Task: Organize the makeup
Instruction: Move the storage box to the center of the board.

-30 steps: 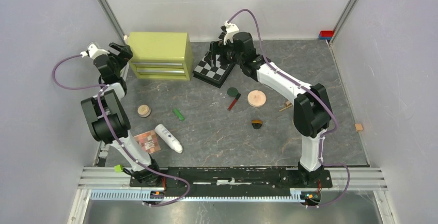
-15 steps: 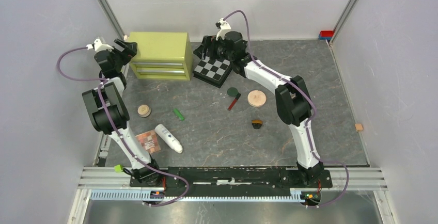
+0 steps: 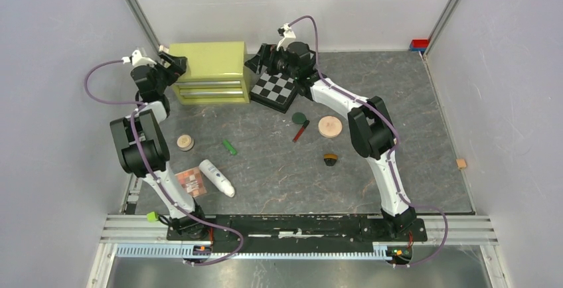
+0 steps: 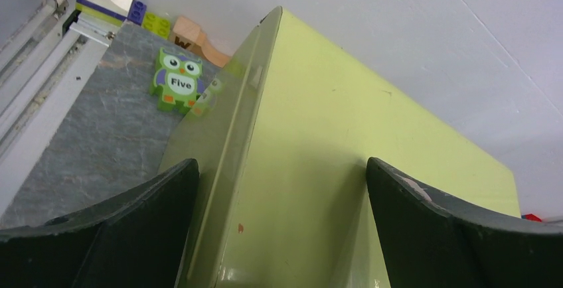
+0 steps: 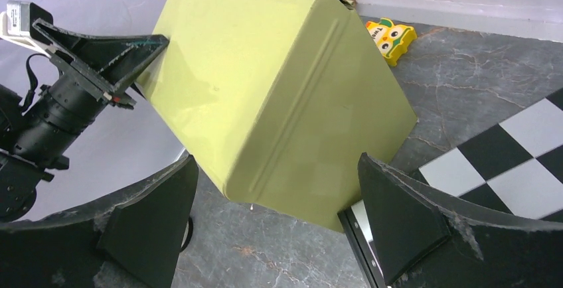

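The makeup lies scattered on the dark table: a tan jar (image 3: 185,143), a white tube (image 3: 217,177), a square pink-brown palette (image 3: 190,182), a dark green disc (image 3: 299,117), a red stick (image 3: 301,130) and a round peach compact (image 3: 330,127). Both arms reach to the back. My left gripper (image 3: 172,63) (image 4: 282,225) is open, its fingers straddling the left top edge of a yellow-green drawer box (image 3: 207,68) (image 4: 319,135). At the box's right end my right gripper (image 3: 255,60) (image 5: 275,225) is open too, with nothing held.
A black-and-white checkerboard (image 3: 274,90) (image 5: 511,162) lies just right of the drawer box (image 5: 279,89). A green stick (image 3: 229,146) and a small dark-and-orange item (image 3: 329,159) lie mid-table. Owl blocks (image 4: 176,85) (image 5: 390,36) sit behind the box. Grey walls close three sides.
My left gripper has swung right onto the box's left end. My right gripper has moved left off the checkerboard to the box's right end. The makeup has not moved.
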